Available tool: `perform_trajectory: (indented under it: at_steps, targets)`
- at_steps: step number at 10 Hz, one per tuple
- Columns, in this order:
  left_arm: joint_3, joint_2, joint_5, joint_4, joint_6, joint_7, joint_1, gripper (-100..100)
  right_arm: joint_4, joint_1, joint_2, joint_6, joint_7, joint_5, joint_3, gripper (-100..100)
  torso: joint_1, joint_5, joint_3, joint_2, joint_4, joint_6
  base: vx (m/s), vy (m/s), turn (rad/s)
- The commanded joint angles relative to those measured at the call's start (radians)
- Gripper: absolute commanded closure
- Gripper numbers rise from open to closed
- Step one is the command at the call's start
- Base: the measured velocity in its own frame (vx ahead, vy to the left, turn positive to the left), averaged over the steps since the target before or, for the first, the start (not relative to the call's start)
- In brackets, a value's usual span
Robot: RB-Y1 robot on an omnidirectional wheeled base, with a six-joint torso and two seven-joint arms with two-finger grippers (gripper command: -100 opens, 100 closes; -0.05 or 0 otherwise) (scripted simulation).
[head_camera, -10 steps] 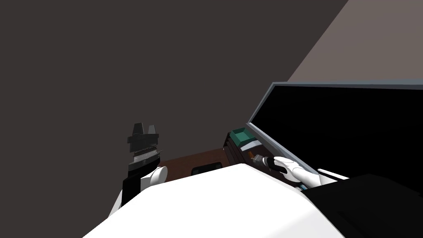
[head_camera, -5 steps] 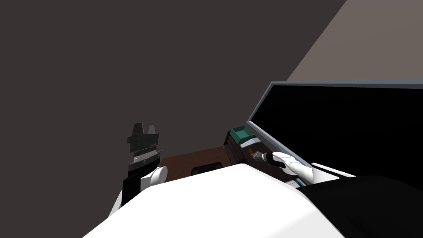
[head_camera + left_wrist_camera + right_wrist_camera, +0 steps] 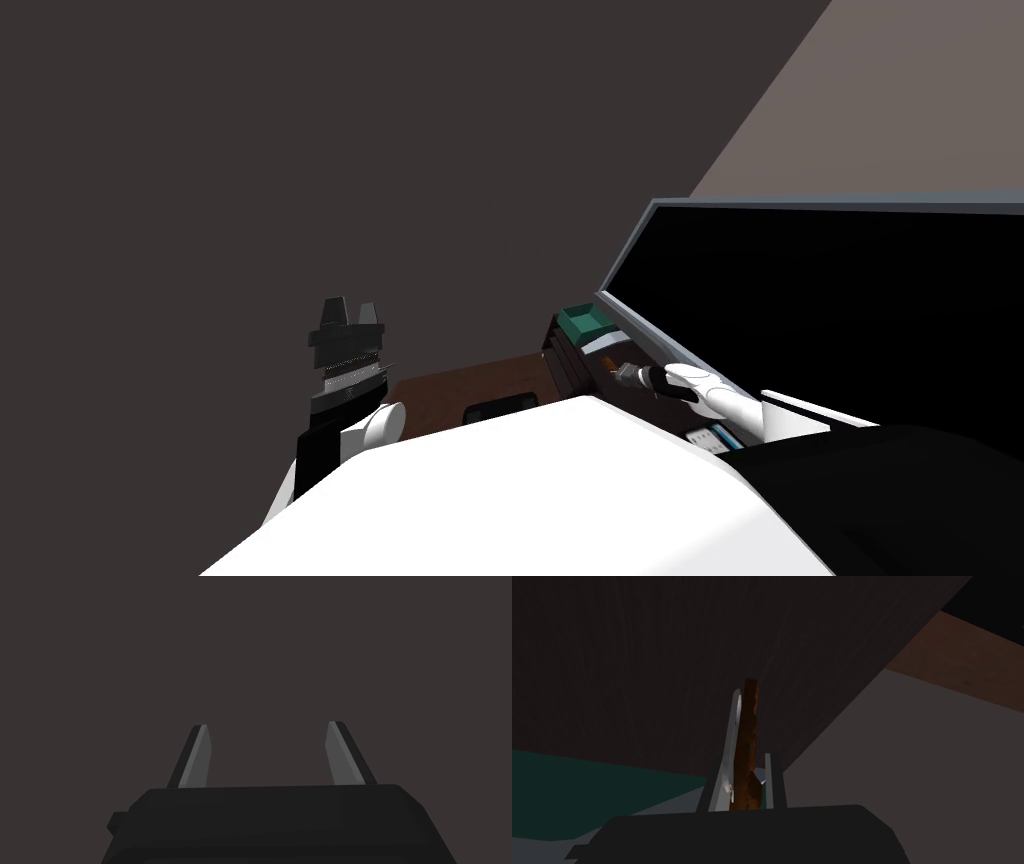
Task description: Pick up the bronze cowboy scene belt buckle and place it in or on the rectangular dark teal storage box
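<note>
My right gripper (image 3: 747, 776) is shut on the belt buckle (image 3: 747, 741), a thin brown-bronze plate seen edge-on between the fingers. In the head view the right gripper (image 3: 618, 372) hovers over a dark wooden dresser top, a short way from the teal storage box (image 3: 583, 323) at its far end. The box's teal surface (image 3: 587, 791) lies close below and beside the gripper. My left gripper (image 3: 267, 748) is open and holds nothing; it is raised at the left (image 3: 345, 335) against a dark wall.
A dark wooden dresser (image 3: 575, 365) carries the box and a pale flat item (image 3: 604, 345). A grey-framed black area (image 3: 830, 300) lies right of it. Brown wooden floor (image 3: 450, 395) and a small dark object (image 3: 500, 408) sit below the chest.
My right arm has carried the buckle hardly any nearer the teal box. The left arm has not moved.
</note>
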Motion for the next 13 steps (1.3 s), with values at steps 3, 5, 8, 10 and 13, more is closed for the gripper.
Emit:
perform_trajectory:
  at_steps: [3,5,8,10,13]
  targets:
    - [0.000,0.000,0.000,0.000,0.000,0.000,0.000,0,-0.037,0.025,-0.059,-0.035,0.002,-0.015,-0.026,100,0.000,0.000,0.000,0.000,0.000,0.000,-0.023,0.042,0.004]
    - [0.000,0.000,0.000,0.000,0.000,0.000,0.000,0,-0.057,0.037,-0.109,-0.071,0.002,-0.027,-0.045,100,0.002,0.001,0.000,-0.001,0.000,0.000,-0.010,0.057,0.011]
    - [0.000,0.000,0.000,0.000,0.000,0.000,0.000,0,-0.078,0.048,-0.159,-0.105,-0.001,-0.038,-0.061,100,0.000,0.000,-0.001,-0.002,0.000,0.000,0.008,0.032,0.007]
    - [0.000,0.000,0.000,0.000,0.000,0.000,0.000,0,-0.091,0.054,-0.190,-0.125,-0.004,-0.045,-0.070,100,0.000,0.000,-0.001,-0.003,0.000,-0.001,0.021,0.031,0.012]
    - [0.000,0.000,0.000,0.000,0.000,0.000,0.000,0,-0.118,0.065,-0.253,-0.159,-0.017,-0.059,-0.082,100,0.000,0.000,-0.002,-0.005,0.000,-0.001,0.045,0.027,0.018]
